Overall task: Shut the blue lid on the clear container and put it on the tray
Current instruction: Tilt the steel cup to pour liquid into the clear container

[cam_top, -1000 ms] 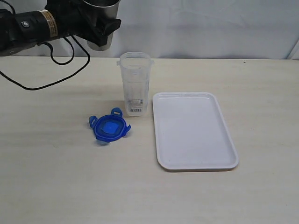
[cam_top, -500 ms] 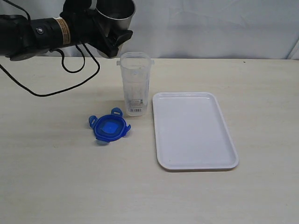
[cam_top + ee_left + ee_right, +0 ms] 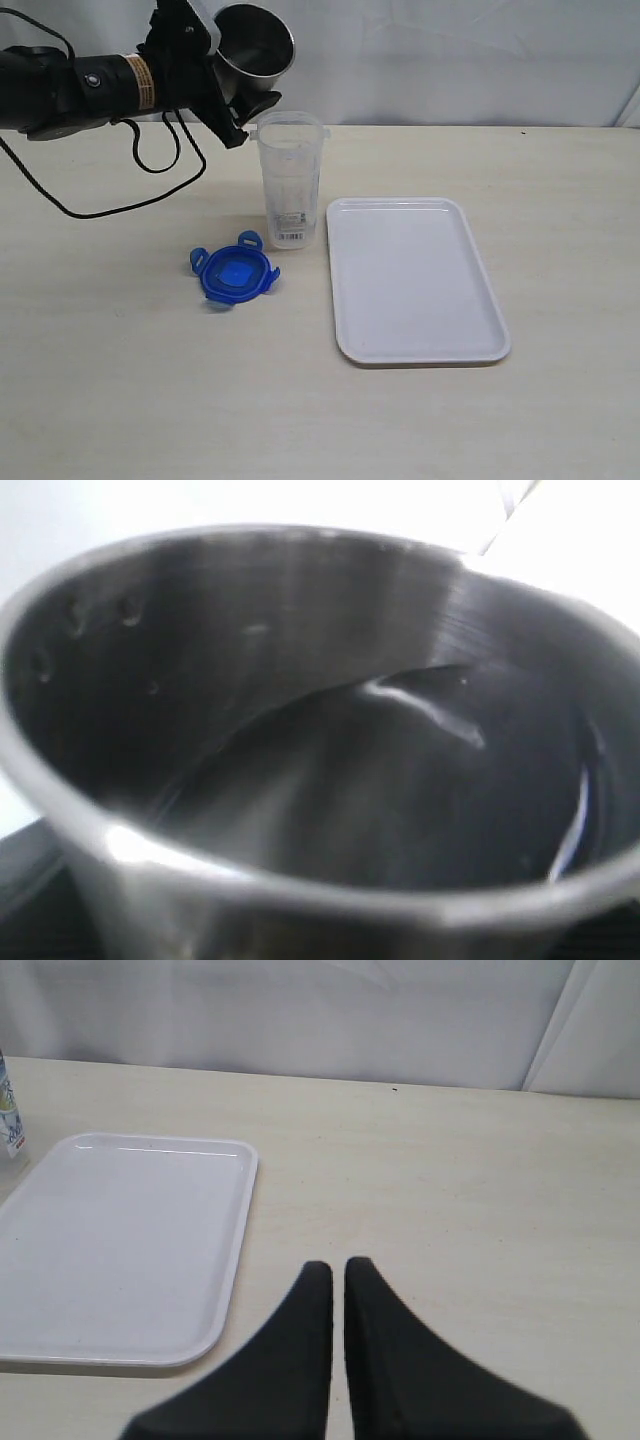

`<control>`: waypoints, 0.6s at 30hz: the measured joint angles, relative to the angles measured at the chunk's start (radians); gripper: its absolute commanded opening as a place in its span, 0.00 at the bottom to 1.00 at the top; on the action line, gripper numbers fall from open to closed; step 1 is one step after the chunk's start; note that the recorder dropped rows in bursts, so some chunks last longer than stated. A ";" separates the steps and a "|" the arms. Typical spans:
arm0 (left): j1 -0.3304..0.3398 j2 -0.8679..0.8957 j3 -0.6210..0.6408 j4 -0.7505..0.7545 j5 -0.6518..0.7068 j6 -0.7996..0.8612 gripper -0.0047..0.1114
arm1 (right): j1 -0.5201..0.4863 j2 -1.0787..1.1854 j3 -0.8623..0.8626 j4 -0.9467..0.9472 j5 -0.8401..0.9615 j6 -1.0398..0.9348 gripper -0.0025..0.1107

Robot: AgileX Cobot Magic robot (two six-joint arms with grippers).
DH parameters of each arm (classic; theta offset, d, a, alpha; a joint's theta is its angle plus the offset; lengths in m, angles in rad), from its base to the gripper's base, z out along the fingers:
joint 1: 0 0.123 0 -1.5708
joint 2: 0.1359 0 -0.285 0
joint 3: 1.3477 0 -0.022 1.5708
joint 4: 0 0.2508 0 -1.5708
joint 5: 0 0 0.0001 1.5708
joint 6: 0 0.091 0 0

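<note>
- Two grippers show: the left gripper point(image 3: 232, 62) clasps a tilted steel cup point(image 3: 258, 45), its jaws spread wide around the cup's wall.
- Just below and beside that gripper, the clear container point(image 3: 290, 180) stands upright and open-mouthed on the worktop point(image 3: 120, 380).
- The blue lid point(image 3: 233, 274) lies flat on the worktop, nearer the camera than the left gripper and apart from the container.
- The right gripper point(image 3: 337, 1280) is closed on nothing; the tray point(image 3: 120, 1250) lies near it, just beside the container.

pale wood-grain table point(image 3: 120, 400), plain white backdrop point(image 3: 450, 60)
</note>
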 measured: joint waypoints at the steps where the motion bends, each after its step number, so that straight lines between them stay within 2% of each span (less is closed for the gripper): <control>1: 0.000 0.000 0.000 0.000 0.000 0.018 0.04 | 0.000 0.000 0.000 0.000 0.000 0.000 0.06; 18: 0.000 0.000 0.000 0.000 0.002 0.179 0.04 | 0.000 0.000 0.000 0.000 0.000 0.000 0.06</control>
